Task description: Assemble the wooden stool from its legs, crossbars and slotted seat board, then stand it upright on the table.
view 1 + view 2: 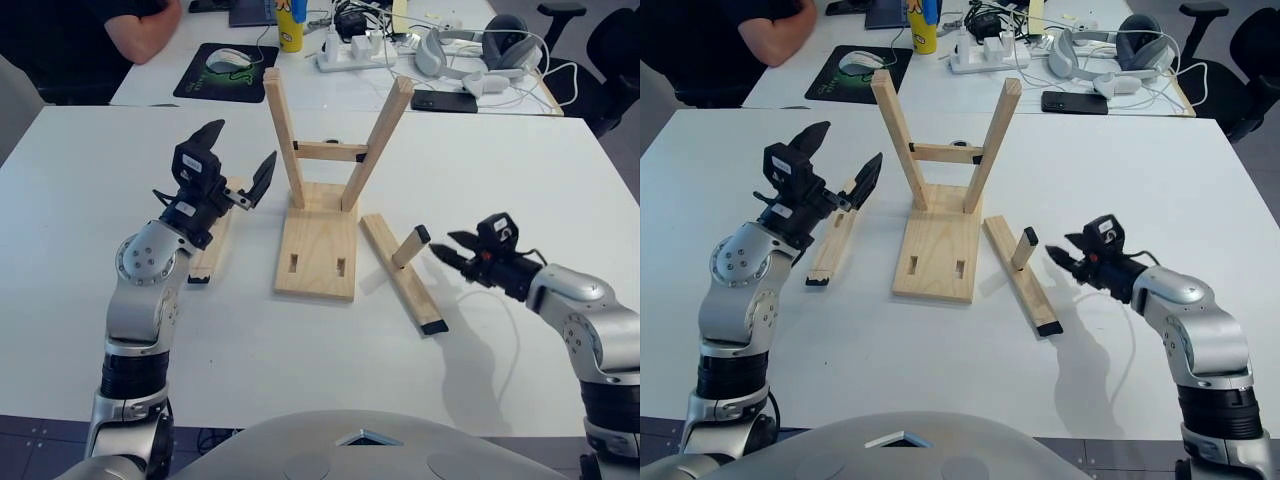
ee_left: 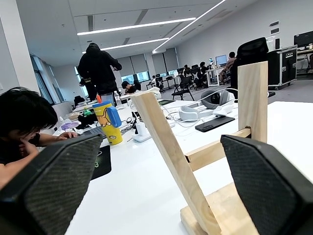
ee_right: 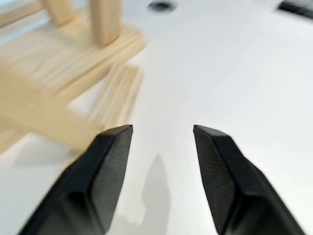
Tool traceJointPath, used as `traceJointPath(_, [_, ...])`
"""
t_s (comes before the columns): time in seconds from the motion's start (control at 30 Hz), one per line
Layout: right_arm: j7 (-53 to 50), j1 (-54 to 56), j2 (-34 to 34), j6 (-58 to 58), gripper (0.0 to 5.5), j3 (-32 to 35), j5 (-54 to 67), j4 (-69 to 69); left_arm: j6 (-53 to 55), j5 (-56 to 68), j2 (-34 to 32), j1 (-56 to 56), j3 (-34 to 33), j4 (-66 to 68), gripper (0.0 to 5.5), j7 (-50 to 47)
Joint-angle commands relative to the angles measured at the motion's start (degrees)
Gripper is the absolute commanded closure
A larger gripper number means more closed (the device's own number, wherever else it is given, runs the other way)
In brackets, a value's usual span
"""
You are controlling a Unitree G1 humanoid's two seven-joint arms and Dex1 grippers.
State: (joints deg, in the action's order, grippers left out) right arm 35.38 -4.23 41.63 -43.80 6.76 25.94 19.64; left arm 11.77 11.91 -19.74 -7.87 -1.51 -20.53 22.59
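The slotted seat board (image 1: 318, 248) lies flat in the middle of the white table. Two legs (image 1: 285, 135) stand up from its far end, joined by a crossbar (image 1: 331, 152). To its right lies a loose leg (image 1: 405, 280) with a short crossbar stub (image 1: 411, 246) sticking up. Another loose leg (image 1: 211, 250) lies to the left of the board. My left gripper (image 1: 242, 152) hovers open above that left leg, its pads (image 2: 58, 191) facing the upright legs (image 2: 171, 156). My right gripper (image 1: 446, 246) is open and low, just right of the stub, with nothing between its fingers (image 3: 105, 171).
A second table behind holds a mouse pad with a mouse (image 1: 228, 62), a yellow cup (image 1: 290, 25), a power strip (image 1: 355, 50), headphones (image 1: 470, 55) and a phone (image 1: 443, 100). A person's arm (image 1: 140, 30) rests at the back left. The near edge of the table (image 1: 300, 360) is bare.
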Motion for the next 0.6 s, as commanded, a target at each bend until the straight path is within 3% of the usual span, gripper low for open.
traceJointPath(0.03, [3.20,0.46,5.84,-3.70,2.49,-1.40,-1.01,0.81,0.23,-0.41,-0.29,1.68,-1.03,-1.95,1.01,-0.78])
traceJointPath(0.37, [1.71,0.13,3.60,-13.64,1.13,-3.64,3.83,10.12,0.94,-0.35,-0.26,2.53,-0.60,-2.45,1.01,-0.48])
traceJointPath(0.6, [-8.51,0.14,0.86,-10.19,1.13,-12.75,-7.35,10.75,2.71,-0.21,-1.06,3.00,-0.85,-4.31,1.01,-0.19])
